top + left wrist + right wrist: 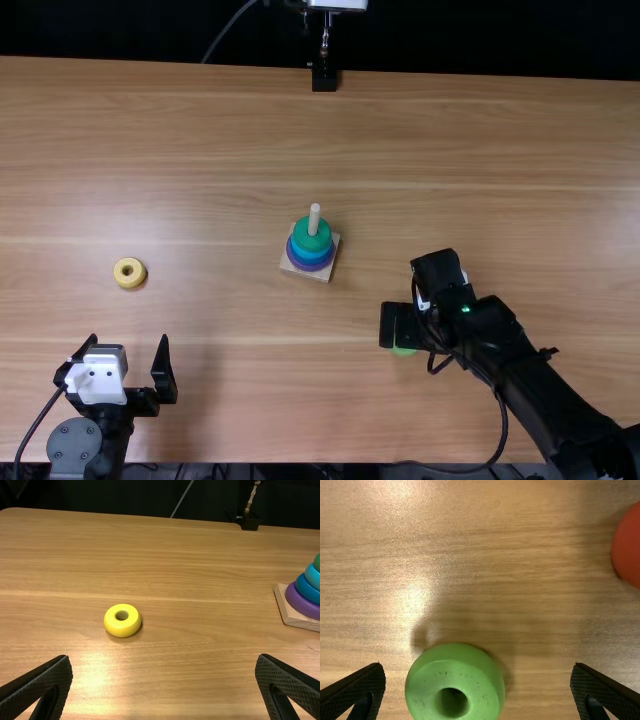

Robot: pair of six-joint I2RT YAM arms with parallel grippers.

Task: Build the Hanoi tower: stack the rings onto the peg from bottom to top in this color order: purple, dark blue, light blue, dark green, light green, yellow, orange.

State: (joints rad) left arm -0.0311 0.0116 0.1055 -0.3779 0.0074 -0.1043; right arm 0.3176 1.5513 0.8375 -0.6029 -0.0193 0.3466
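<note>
While my left gripper [129, 340] stands wide and empty, my right gripper [400, 325] is wide too, above the light green ring [404, 351]. Near that ring lies a red-orange piece [630, 545]. Farther out rests the yellow ring [121, 279]; beyond, the peg [314, 220] bears purple [300, 604], dark blue [306, 591], light blue [312, 578] and dark green rings [303, 237].

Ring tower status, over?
Left gripper open, empty; right gripper open over light green ring. On peg: purple ring up to dark green ring. No obstruction seen there.
</note>
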